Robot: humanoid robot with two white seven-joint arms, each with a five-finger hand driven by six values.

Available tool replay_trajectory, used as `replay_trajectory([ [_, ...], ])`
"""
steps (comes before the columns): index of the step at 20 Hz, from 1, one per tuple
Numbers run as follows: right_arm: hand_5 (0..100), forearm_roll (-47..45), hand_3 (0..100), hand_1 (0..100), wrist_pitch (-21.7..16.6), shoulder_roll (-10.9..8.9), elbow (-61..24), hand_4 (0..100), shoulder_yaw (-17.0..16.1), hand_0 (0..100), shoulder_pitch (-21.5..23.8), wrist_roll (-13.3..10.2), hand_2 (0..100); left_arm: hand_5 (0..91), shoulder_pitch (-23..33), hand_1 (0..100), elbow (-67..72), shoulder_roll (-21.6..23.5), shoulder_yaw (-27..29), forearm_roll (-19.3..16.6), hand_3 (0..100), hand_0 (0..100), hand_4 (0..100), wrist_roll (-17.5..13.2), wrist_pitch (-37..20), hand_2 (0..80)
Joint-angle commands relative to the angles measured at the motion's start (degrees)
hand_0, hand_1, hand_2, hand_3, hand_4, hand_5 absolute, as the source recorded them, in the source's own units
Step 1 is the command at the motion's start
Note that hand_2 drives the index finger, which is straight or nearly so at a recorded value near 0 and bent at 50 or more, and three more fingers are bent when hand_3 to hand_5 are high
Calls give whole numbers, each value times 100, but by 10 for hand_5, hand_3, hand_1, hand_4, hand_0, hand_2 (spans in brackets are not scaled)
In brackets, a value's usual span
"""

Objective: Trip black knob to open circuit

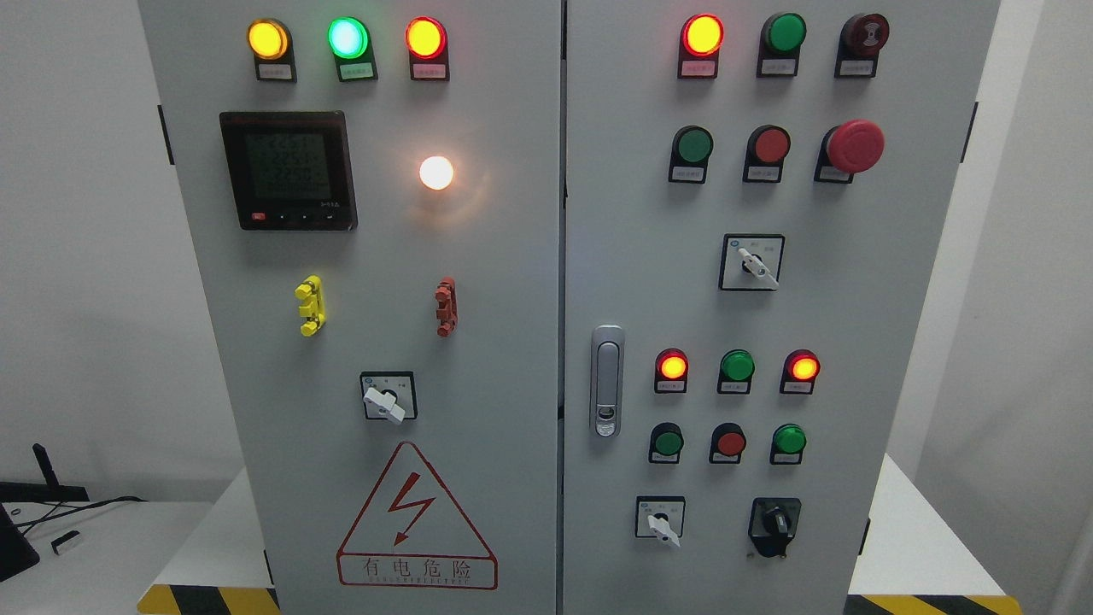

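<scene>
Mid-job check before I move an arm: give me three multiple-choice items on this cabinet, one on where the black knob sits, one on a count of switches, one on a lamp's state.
1. Where is the black knob?
A. lower right of the right door
B. top left of the left door
C. beside the meter

2. How many white-handled selector switches show?
A. one
B. three
C. five

3. The top-left lamp row's middle green lamp is:
A. dark
B. lit
C. missing

Answers:
1 A, it sits right of the lowest white selector.
2 B, that one, one on the left door and one higher on the right door.
3 B, it glows brightly.

No robot hand is in view.
</scene>
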Motion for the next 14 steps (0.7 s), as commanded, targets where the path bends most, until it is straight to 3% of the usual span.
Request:
replay_trajectory([
  [1,78,8,155,131,3,7,0,98,3,41,0,-2,13,0,0,389,0,2,0,-176,0,120,0,5,-5,0],
  [14,82,8,161,132,-59,60,-9,105,-6,41,9,-11,19,0,0,389,0,2,0,-176,0,120,0,5,-5,0],
])
